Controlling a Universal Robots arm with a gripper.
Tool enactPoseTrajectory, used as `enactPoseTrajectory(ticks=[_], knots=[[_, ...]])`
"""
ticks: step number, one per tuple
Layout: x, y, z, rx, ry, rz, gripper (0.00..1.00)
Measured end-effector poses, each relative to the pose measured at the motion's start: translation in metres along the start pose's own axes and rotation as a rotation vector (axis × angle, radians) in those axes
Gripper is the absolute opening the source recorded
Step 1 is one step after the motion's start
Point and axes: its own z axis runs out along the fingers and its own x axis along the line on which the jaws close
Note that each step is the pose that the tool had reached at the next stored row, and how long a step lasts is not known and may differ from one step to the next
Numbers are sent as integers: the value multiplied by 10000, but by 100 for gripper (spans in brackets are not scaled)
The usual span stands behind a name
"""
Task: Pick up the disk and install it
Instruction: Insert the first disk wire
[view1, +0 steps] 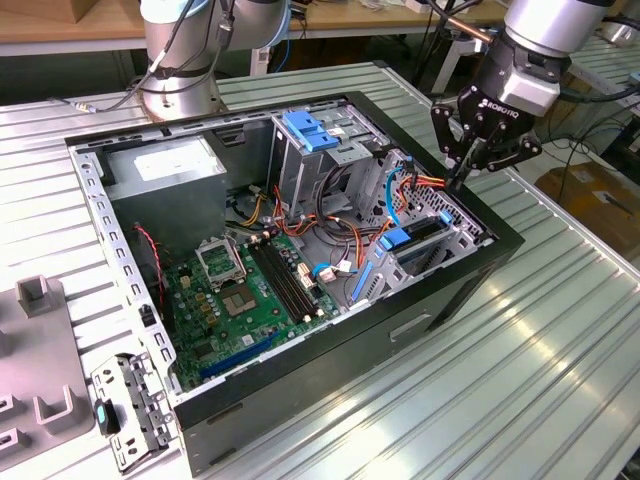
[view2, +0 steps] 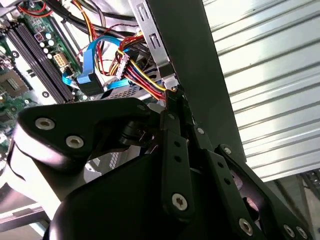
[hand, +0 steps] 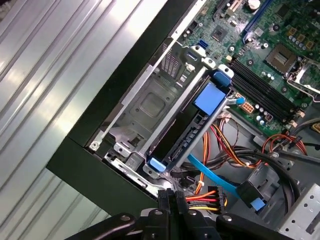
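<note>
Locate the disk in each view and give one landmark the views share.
Exterior view: the disk sits in the bay by the case's wall at the exterior view's right, below the gripper.
First wrist view: the disk lies mid-picture, blue rails along its edges, beside the grey bay floor.
Second wrist view: I cannot pick it out.
Shared landmark: the red-yellow wire bundle.

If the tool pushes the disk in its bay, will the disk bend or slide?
The disk looks like a rigid dark slab, so it probably will not bend. Its blue rails sit inside the metal bay, so it would likely slide along them, not tip. The shut tool hovers by the nearby cables.
</note>
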Motion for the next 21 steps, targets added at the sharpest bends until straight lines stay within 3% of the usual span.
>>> enactPoseTrajectory(ticks=[3, 10, 12, 15, 21], knots=[[-7, 9, 0, -1, -4, 370, 16], [-127, 176, 2, -1, -7, 601, 16], [-134, 186, 2, -2, -8, 767, 16], [-136, 188, 3, -5, -16, 1619, 16], [-177, 246, 5, -4, -22, 1942, 16]])
